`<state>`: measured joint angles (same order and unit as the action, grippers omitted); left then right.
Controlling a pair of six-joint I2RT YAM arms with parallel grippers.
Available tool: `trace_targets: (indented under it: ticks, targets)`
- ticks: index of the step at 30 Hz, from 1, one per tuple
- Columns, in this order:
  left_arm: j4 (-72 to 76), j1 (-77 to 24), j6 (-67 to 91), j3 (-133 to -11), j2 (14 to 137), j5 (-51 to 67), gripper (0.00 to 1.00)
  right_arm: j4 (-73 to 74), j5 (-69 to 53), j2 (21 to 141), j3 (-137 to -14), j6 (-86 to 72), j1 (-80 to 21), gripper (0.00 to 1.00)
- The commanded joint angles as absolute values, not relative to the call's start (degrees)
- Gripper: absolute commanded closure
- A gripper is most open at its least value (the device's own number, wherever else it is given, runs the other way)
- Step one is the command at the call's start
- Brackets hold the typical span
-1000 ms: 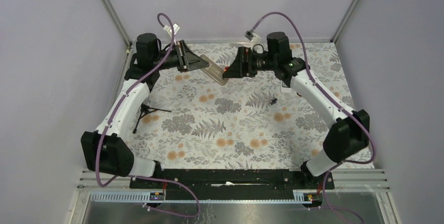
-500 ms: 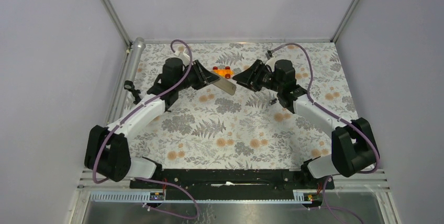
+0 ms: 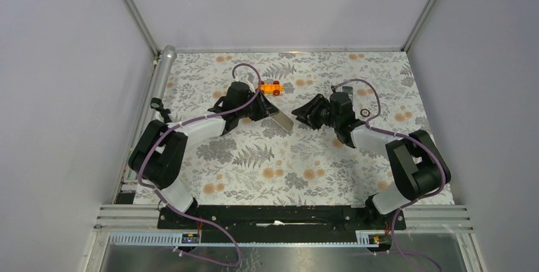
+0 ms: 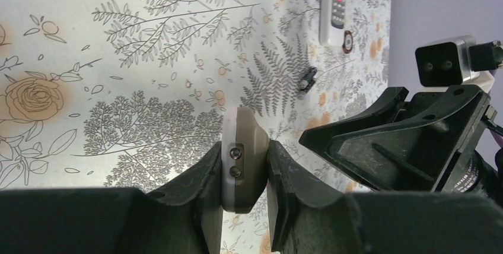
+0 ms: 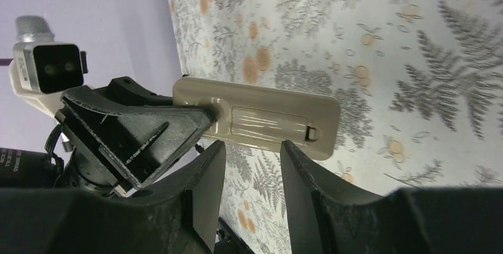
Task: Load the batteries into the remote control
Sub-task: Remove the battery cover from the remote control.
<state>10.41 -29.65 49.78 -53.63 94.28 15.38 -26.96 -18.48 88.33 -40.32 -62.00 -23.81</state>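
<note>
The remote control [image 5: 261, 117] sits clamped in my left gripper [image 4: 244, 147], off the surface [image 3: 254, 157], its grey-brown back facing my right gripper [image 5: 252, 150], which stands parted and empty just before it. An orange toy car [image 3: 270, 86], a black ring [image 3: 365, 113] and a white remote [image 4: 334, 5] lie nearby.

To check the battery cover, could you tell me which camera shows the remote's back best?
The right wrist view: the remote control faces it back-on, battery cover in place. The left wrist view shows only its end; the top view a small slanted slab.
</note>
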Motion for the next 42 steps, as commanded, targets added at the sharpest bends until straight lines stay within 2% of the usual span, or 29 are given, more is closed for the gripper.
trace_targets:
  ticks: [1,9,18,33,42]
  targets:
    - [16.01,-29.95,50.49,-55.39,95.78,13.82,1.00,-34.14,-17.51,90.31,-37.82,-65.41,-21.95,0.54]
    - [16.65,-29.88,50.76,-54.93,97.80,14.53,1.00,-42.16,-24.57,98.96,-37.86,-67.54,-21.88,0.60]
    - [15.56,-29.97,50.46,-54.69,98.85,14.71,1.00,-43.70,-24.48,102.19,-38.28,-67.75,-21.88,0.62]
    - [15.21,-29.88,49.21,-52.56,99.20,14.10,1.00,-46.63,-25.79,105.60,-37.07,-68.61,-21.98,0.59]
    - [15.53,-29.88,49.83,-52.30,99.23,14.63,1.00,-46.09,-25.77,106.65,-37.41,-67.67,-21.97,0.52]
